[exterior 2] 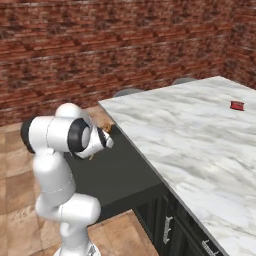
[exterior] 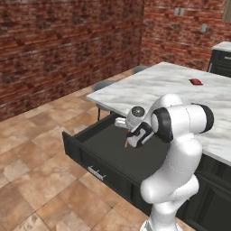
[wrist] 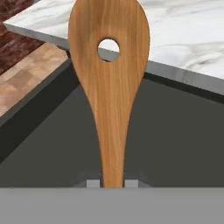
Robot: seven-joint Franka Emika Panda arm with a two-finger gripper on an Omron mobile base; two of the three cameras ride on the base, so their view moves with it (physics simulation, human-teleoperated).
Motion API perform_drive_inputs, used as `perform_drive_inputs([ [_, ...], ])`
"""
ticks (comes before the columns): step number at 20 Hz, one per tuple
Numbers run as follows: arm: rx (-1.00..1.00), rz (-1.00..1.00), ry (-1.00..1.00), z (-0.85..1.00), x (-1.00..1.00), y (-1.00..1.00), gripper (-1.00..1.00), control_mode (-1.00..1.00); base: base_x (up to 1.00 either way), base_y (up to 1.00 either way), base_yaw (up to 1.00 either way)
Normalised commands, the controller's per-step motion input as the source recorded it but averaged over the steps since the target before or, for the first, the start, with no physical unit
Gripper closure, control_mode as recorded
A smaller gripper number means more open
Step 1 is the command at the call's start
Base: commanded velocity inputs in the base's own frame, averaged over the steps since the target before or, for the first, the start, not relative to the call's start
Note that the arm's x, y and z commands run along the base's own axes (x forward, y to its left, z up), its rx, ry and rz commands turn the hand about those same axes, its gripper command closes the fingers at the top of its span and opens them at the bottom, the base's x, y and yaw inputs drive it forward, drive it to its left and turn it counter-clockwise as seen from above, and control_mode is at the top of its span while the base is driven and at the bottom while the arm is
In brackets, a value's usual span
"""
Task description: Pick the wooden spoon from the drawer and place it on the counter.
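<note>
My gripper (wrist: 112, 183) is shut on the handle of the wooden spoon (wrist: 110, 83), whose broad orange-tan bowl with a round hole points away toward the counter (wrist: 183, 26). From the left base view the gripper (exterior: 131, 133) hovers above the open black drawer (exterior: 108, 151), close under the marble counter's (exterior: 180, 85) edge, and a short piece of the spoon (exterior: 126, 143) pokes out below the hand. In the right base view the gripper (exterior 2: 102, 139) hangs over the drawer (exterior 2: 122, 175) beside the counter (exterior 2: 200, 140), with a tip of the spoon (exterior 2: 107, 128) showing.
A small red object (exterior: 196, 81) lies on the marble slab toward its far side. Two grey stools (exterior: 106, 84) stand at the counter's far edge by the brick wall. The drawer front carries a silver bar handle (exterior: 96, 172). Tiled floor surrounds the drawer.
</note>
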Motion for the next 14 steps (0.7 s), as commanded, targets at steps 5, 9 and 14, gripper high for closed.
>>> perform_drive_inputs([
  [5,0.02,-0.18,-0.27,1.00,0.00,-0.15,1.00,-1.00,0.00,0.00,0.00],
  [9,0.16,-0.27,-0.04,1.00,0.00,-0.74,1.00,-1.00,0.00,0.00,0.00],
  [14,0.35,-0.30,-0.03,0.98,0.00,-0.99,1.00,-1.00,0.00,0.00,0.00],
])
